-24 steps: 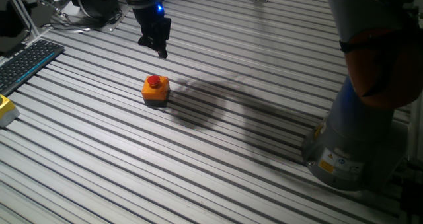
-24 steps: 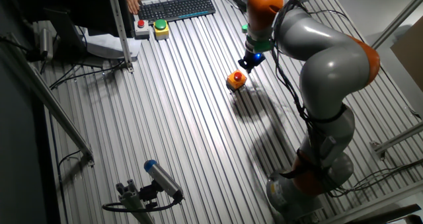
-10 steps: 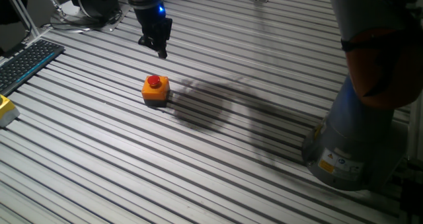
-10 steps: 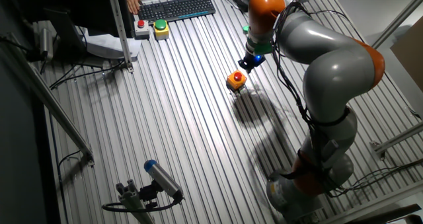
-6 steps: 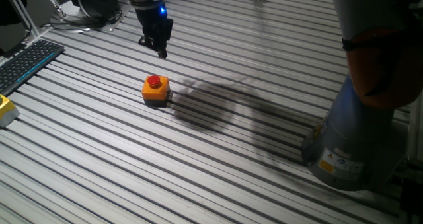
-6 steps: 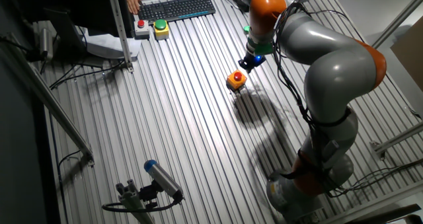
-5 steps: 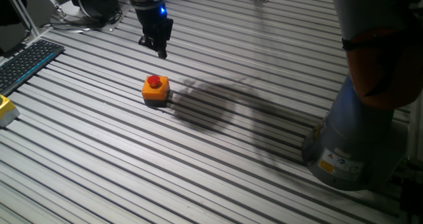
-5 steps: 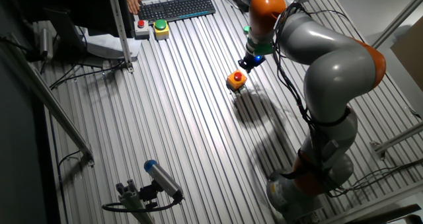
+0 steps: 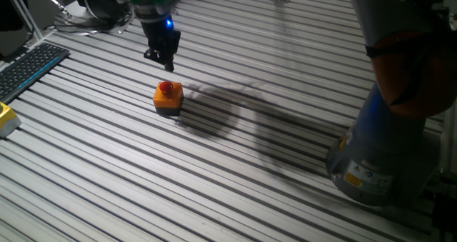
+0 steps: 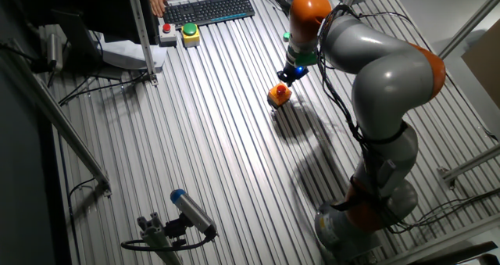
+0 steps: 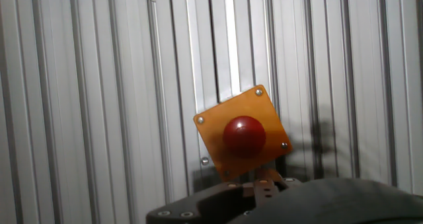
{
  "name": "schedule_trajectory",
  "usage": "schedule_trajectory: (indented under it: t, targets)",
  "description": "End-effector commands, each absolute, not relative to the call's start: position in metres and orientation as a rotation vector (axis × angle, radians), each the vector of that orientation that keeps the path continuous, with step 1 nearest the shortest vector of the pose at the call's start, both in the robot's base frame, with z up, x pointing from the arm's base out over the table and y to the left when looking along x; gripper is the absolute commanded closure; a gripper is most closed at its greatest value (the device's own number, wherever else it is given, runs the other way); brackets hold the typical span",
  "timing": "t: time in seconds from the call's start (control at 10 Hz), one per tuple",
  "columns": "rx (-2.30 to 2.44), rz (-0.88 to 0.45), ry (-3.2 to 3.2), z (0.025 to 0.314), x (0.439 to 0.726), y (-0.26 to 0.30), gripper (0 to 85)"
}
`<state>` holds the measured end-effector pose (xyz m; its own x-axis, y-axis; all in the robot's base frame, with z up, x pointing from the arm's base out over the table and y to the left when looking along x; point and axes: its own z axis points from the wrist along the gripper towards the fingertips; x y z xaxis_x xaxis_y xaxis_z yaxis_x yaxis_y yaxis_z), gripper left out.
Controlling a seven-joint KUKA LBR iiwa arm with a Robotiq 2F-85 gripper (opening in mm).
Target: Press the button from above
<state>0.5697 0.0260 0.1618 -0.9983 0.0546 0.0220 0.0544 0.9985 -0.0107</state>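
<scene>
The button (image 9: pixel 166 87) is a small round red cap on an orange-yellow box (image 9: pixel 168 100) standing on the slatted metal table. My gripper (image 9: pixel 166 63) hangs just above it, slightly toward the far side, with a gap of air between tip and cap. In the other fixed view the gripper (image 10: pixel 287 76) is right above and beside the button (image 10: pixel 280 91). The hand view looks straight down on the red cap (image 11: pixel 244 133), centred on the box top (image 11: pixel 211 135), with the dark hand body along the bottom edge. One fixed view shows the fingertips clearly.
A keyboard (image 9: pixel 28 67) and a yellow block with a grey part (image 9: pixel 6 119) lie at the left edge. Two boxes, one with a red button and one with a green button (image 10: pixel 178 34), sit by the keyboard (image 10: pixel 209 8). The arm's base (image 9: pixel 385 156) stands at the right.
My gripper has moved a little left and down, from behind the button to just above it. The button box has not moved.
</scene>
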Motion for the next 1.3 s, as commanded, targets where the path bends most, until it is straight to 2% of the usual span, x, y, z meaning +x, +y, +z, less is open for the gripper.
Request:
schedule_trajectory:
  t: [0.0, 0.3, 1.2]
  targets:
    - [-0.090, 0.016, -3.120, 0.156, 0.572, 0.027, 85.0]
    - [-0.102, 0.006, -3.125, 0.135, 0.577, 0.031, 85.0]
    - [-0.110, -0.025, -3.136, 0.106, 0.585, 0.033, 85.0]
